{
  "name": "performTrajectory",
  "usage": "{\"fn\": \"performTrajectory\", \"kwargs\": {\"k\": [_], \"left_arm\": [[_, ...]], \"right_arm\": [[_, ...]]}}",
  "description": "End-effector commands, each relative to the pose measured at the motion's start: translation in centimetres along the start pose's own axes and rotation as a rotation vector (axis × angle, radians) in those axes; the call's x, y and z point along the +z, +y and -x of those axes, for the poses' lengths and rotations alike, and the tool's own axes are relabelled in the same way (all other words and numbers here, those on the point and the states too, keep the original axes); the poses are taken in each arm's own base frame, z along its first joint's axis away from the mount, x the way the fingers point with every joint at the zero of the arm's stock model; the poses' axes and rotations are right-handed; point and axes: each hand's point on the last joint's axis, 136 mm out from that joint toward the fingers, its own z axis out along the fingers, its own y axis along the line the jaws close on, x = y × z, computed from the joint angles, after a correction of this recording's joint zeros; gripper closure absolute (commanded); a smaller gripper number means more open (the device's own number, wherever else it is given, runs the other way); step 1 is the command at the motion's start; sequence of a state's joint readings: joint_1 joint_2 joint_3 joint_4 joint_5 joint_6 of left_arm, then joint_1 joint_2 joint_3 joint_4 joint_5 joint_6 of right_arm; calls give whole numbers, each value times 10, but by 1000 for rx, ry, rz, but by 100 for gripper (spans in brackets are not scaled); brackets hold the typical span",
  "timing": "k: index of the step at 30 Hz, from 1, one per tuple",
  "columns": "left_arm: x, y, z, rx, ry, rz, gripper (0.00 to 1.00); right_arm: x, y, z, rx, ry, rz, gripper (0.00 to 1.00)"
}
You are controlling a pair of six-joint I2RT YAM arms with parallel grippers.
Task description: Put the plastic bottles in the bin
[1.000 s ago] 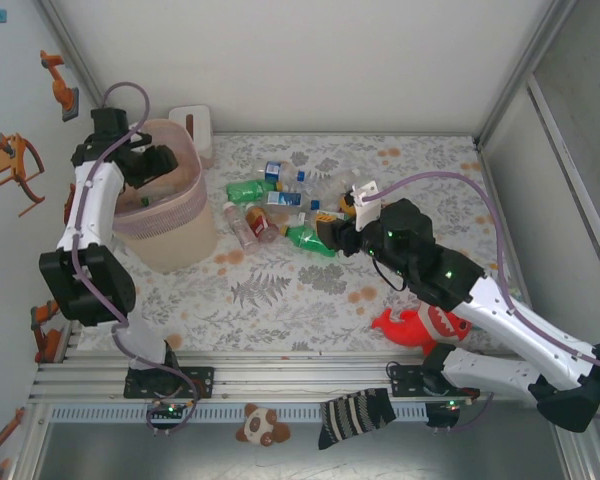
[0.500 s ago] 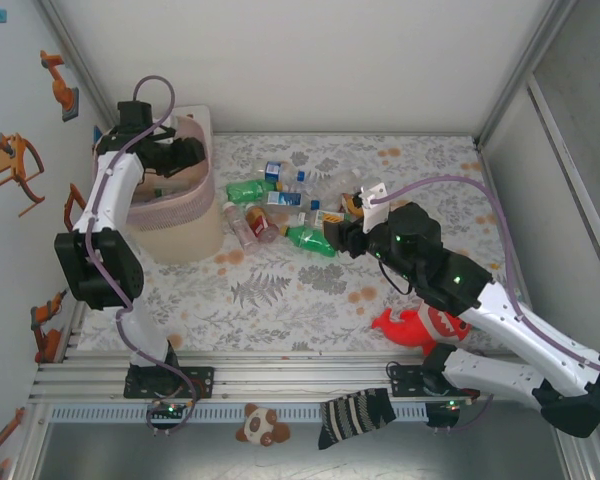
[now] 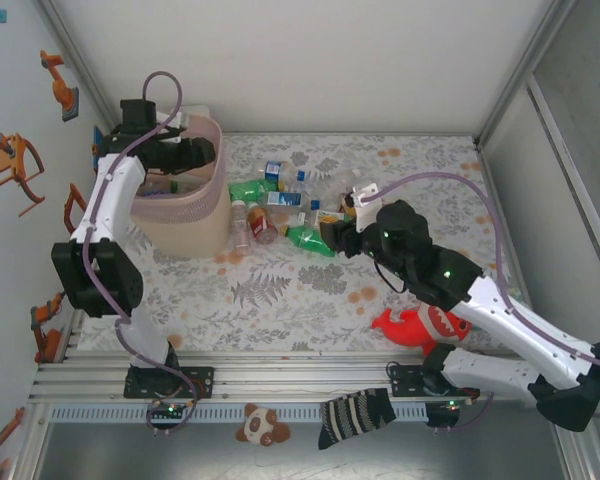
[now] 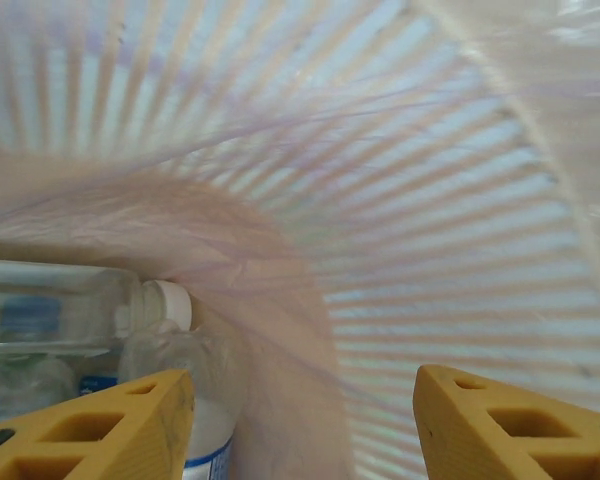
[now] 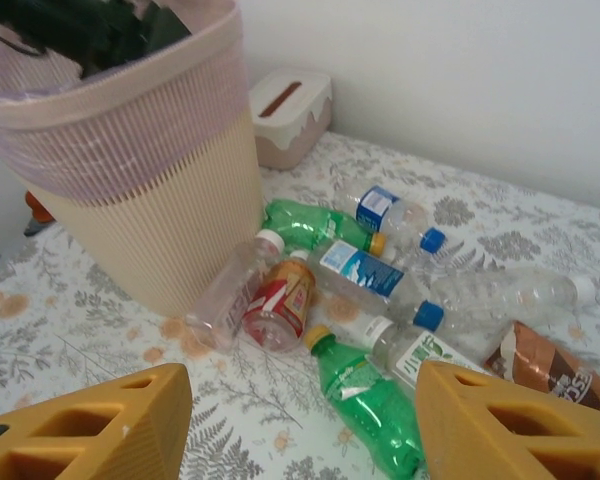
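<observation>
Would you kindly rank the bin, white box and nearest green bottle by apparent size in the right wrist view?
Largest: bin. Then green bottle, then white box.

Right gripper (image 5: 302, 380): fingers yellow-orange. Left gripper (image 4: 302, 385): same colour.

Between the right fingertips: green bottle (image 5: 365, 400), yellow-orange cap.

Just beyond it: red-labelled bottle (image 5: 278, 305); blue-labelled bottle (image 5: 370, 275), clear, blue cap.

Ahead-left of the right gripper: bin (image 5: 160, 220), pale pink ribbed top, cream slatted body.

Under the right gripper: table cover (image 5: 90, 340), white, grey fern print, orange spots.

Ahead-left of the left gripper: white-capped bottle (image 4: 70, 310), clear.
</observation>
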State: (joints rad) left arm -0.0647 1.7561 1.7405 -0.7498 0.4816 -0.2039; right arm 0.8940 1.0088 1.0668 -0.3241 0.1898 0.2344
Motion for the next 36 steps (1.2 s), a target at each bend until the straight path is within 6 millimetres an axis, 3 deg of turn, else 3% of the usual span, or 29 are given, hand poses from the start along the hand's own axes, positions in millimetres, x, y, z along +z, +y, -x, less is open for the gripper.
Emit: {"fn": "performTrajectory", "kwargs": {"k": [1, 10, 13, 19, 23, 27, 30, 36], "left_arm": [[-43, -9, 4, 49, -63, 55, 40], [-93, -39, -14, 60, -122, 132, 40], [-97, -56, -25, 86, -125, 169, 40], [-92, -112, -44, 184, -138, 168, 40], [-73, -149, -55, 228, -135, 125, 40], [-38, -163, -68, 230, -109, 147, 40], [-9, -157, -74, 209, -94, 228, 40], [40, -122, -88, 180, -46, 395, 40]], "right_arm": [[3, -3, 5, 38, 31, -45, 41], [19, -9, -1, 115, 97, -113, 43], [19, -12, 0, 121, 93, -129, 43], [12, -18, 5, 123, 73, -155, 43], [3, -31, 4, 156, 65, -224, 44], [-8, -43, 3, 196, 54, -284, 44], [-13, -47, 1, 203, 53, -301, 44], [-21, -51, -6, 207, 69, -316, 44]]}}
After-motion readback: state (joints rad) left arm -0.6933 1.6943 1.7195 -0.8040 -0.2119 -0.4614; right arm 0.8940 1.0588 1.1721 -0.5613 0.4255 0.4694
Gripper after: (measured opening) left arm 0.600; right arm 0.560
